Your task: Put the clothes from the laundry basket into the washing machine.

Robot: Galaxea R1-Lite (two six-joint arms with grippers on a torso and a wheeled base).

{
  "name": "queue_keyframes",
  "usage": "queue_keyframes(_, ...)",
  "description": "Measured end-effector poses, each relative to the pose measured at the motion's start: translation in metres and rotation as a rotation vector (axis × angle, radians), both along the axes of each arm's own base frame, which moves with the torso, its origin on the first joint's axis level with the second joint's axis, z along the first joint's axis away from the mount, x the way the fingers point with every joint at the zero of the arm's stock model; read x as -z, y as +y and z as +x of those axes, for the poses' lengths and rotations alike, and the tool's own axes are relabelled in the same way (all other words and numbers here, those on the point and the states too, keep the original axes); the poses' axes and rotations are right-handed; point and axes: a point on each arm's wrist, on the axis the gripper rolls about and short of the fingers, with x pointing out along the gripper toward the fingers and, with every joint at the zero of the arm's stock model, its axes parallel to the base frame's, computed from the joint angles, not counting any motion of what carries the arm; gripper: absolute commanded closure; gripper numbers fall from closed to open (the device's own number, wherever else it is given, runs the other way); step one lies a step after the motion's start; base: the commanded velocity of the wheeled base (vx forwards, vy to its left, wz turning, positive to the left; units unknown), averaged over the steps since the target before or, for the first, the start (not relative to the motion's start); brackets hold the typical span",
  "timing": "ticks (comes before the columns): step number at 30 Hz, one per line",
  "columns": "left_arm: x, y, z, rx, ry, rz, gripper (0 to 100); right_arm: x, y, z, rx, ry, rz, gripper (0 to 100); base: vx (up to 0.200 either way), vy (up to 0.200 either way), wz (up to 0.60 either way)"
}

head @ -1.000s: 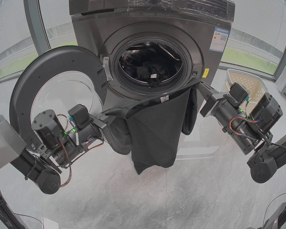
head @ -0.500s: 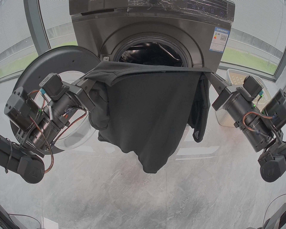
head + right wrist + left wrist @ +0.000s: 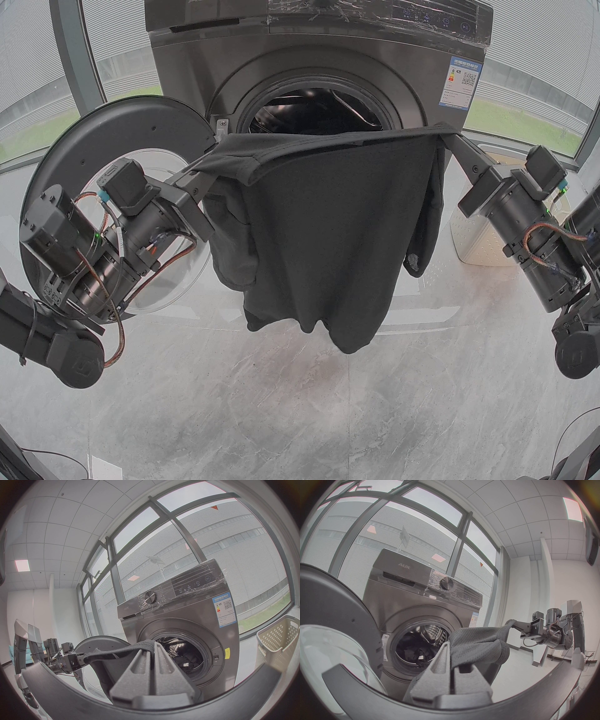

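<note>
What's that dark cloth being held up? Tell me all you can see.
A dark grey fabric garment, with a fine mesh-like weave, stretched by its top edge between the shut jaws of the left arm and right arm. It hangs in loose folds before the grey washing machine's open drum, clear of the floor.

Bright daylight comes through the windows [image 3: 37, 75] behind the washing machine [image 3: 187, 69]; a ceiling panel [image 3: 572, 508] glows (wrist views curve, corners dark); the floor [image 3: 300, 412] shows soft glare
</note>
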Motion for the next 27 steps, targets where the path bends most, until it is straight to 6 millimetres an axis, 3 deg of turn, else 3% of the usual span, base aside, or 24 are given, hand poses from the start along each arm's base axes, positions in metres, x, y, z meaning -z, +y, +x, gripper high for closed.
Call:
queue_keyframes(8,0.001,-0.015,0.002,0.061,0.009,-0.005,100,0.005,-0.001,-0.001,0.002,0.02,-0.012,100,0.0,0.0,0.0)
queue_keyframes(14,-0.004,-0.025,0.002,0.1,0.01,-0.02,100,0.029,0.004,-0.002,-0.015,0.103,-0.065,100,0.0,0.0,0.0)
queue_keyframes(15,-0.005,-0.028,0.002,0.108,0.01,-0.022,100,0.035,0.006,0.0,-0.021,0.122,-0.079,0,0.0,0.0,0.0)
queue_keyframes(21,-0.005,-0.035,0.0,0.136,0.007,-0.028,100,0.07,0.021,0.007,-0.067,0.215,-0.155,0,0.0,0.0,0.0)
queue_keyframes(27,-0.004,-0.037,-0.002,0.147,0.008,-0.031,100,0.119,0.035,0.0,-0.141,0.35,-0.29,0,0.0,0.0,0.0)
